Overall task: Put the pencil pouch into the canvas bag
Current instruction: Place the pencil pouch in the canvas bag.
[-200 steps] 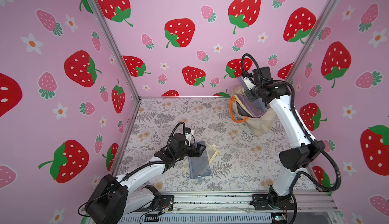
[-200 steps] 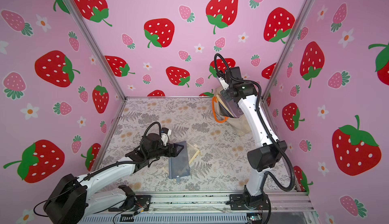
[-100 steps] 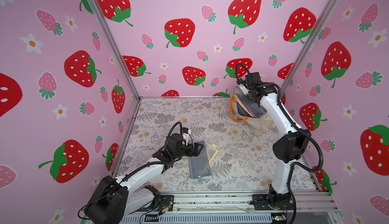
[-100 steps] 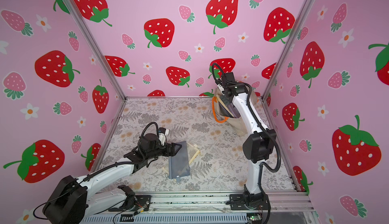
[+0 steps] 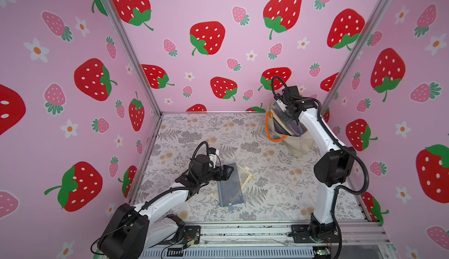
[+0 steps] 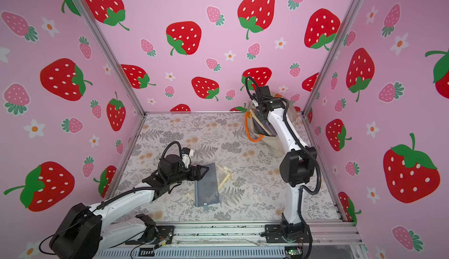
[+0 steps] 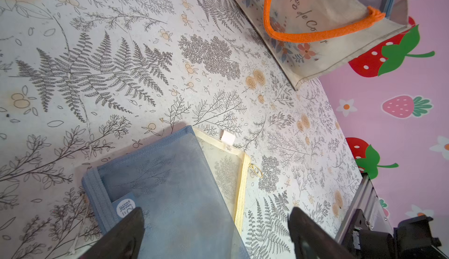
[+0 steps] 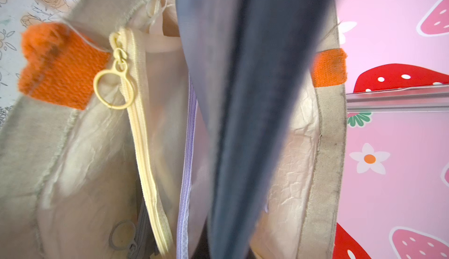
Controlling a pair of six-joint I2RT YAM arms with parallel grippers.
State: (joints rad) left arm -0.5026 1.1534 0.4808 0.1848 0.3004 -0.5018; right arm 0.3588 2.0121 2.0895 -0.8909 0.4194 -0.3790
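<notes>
**Bag at the far right, two pouches out on the table**

The canvas bag [image 5: 301, 146] stands at the far right of the fern-printed table [image 5: 194, 129]. Its mouth faces up and one orange handle [image 5: 269, 131] droops down its left side. In both top views a dark blue pouch [image 5: 286, 130] and a cream-edged one can be seen, sticking up out of that mouth. The right wrist view looks inside and shows a cream zip [image 8: 141, 136] with a ring pull and a lilac zip [image 8: 187, 172], both on pouches lying in the bag beside the dark one.

The right gripper [image 5: 288, 118] sits at the mouth, fingers closed on the dark blue pouch's top edge.

Nearer, left of centre, a blue mesh pouch [image 5: 229, 187] lies flat across a clear cream-edged pouch [image 5: 246, 180]. The left wrist view shows plainly that the mesh one is on top. The left gripper [image 5: 227, 171] hovers over the mesh pouch's far end, fingers spread wide and holding nothing.
</notes>
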